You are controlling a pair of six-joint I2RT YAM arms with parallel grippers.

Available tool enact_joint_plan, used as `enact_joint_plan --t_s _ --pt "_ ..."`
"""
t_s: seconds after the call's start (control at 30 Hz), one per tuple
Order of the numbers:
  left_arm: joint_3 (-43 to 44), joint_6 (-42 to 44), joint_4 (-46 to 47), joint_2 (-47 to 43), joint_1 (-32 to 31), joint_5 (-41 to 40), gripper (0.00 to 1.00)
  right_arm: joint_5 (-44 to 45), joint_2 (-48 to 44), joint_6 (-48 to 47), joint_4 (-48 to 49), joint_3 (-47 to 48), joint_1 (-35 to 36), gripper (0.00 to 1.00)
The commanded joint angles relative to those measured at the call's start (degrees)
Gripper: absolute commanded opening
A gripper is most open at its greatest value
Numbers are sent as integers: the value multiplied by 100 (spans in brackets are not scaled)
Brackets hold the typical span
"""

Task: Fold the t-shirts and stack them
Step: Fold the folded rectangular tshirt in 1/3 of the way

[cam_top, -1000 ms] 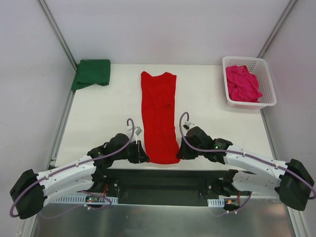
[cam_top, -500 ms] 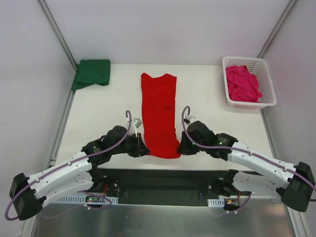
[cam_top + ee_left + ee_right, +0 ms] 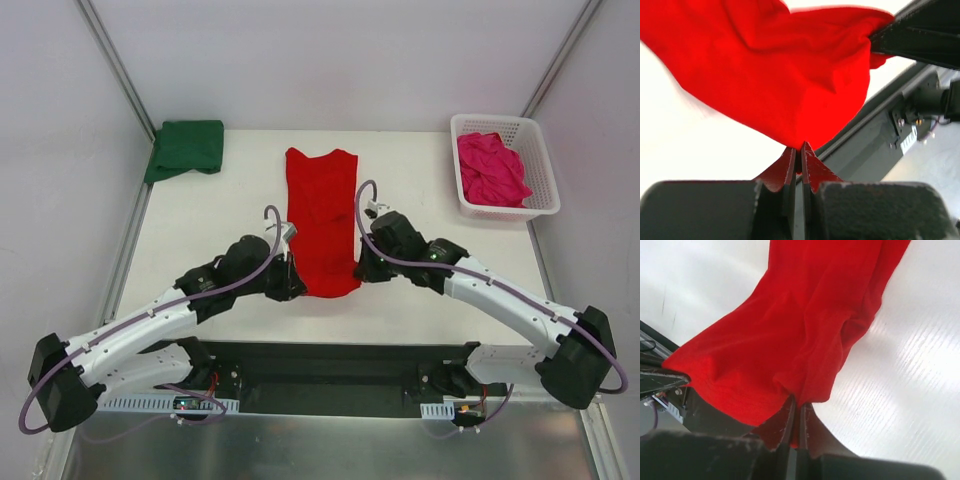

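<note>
- The red t-shirt [image 3: 322,215] lies lengthwise mid-table [image 3: 210,230], near hem seemingly raised
- Left gripper [image 3: 293,286] and right gripper [image 3: 362,270] each pinch a hem corner, jaws closed on cloth
- White surface flanks it; green t-shirt [image 3: 188,148] far-left, pink t-shirt [image 3: 490,168] in the basket [image 3: 540,205] far-right

Bright red t-shirt [image 3: 322,210], dark green t-shirt [image 3: 187,147], magenta-pink t-shirt [image 3: 492,168], apparently plain, white lattice basket [image 3: 488,122]

Left, folded shirt [image 3: 187,147]; centre, spread shirt [image 3: 322,215]; right, basket [image 3: 500,211].

Overhead view onto table [image 3: 200,225]; two wrist close-ups of one red t-shirt [image 3: 322,210]
</note>
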Motion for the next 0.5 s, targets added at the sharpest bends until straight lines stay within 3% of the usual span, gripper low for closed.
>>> enact_joint_plan --t_s 0.0,0.17,0.47 --pt "555 468 42 242 656 -39 0 -57 165 -432 54 423 -489 1" --pt "871 829 113 461 1519 392 0 -540 525 -783 247 748 -1130 1" --pt "1249 1172 429 1243 1801 612 0 -1147 1720 -1003 687 1442 -1579 1"
